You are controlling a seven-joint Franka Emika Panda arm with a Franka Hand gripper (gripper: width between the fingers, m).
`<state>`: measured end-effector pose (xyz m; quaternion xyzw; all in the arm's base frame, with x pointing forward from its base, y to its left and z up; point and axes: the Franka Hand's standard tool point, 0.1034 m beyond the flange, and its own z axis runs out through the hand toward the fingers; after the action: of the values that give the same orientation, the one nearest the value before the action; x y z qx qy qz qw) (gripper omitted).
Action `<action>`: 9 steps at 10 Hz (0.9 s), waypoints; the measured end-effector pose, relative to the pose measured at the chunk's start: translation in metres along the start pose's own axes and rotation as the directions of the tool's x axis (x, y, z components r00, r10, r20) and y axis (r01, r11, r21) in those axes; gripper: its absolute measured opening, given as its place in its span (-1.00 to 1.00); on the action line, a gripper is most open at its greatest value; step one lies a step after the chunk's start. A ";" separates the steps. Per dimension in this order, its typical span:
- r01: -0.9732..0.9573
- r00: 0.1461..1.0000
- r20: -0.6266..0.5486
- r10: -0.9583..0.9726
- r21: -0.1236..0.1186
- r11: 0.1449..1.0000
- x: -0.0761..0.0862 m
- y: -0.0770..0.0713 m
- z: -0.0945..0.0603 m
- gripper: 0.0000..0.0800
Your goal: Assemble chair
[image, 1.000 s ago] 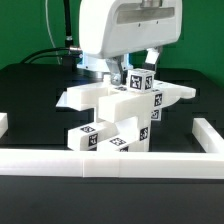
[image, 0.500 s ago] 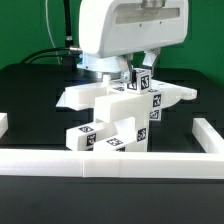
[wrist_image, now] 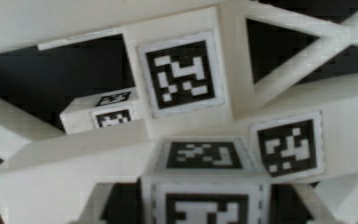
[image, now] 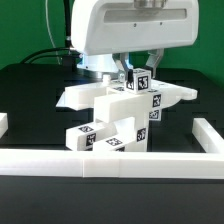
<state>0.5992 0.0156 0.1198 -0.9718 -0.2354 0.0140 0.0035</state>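
The partly built white chair stands in the middle of the black table, its blocky parts stacked and carrying black-and-white tags. My gripper hangs right over its top and is shut on an upright tagged white block there. In the wrist view that block sits between my fingers, with the X-braced seat and other tagged faces behind it. The fingertips themselves show on either side of the block.
A long low white border wall runs along the front, with raised ends at the exterior view's left and right. Black cables trail behind the arm.
The jaws have closed onto the upright tagged block at the top of the chair. The hand has shifted slightly; the tagged block has turned with it.
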 end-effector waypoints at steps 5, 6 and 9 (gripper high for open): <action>-0.408 0.913 0.000 0.408 0.001 0.913 0.000 0.000 0.000 -0.29; -0.474 0.880 0.000 0.474 0.001 0.880 0.000 -0.001 0.000 -0.29; -0.635 0.773 0.001 0.635 0.002 0.773 0.000 -0.001 0.000 -0.29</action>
<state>0.5991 0.0167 0.1195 -0.9942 0.1061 0.0146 -0.0006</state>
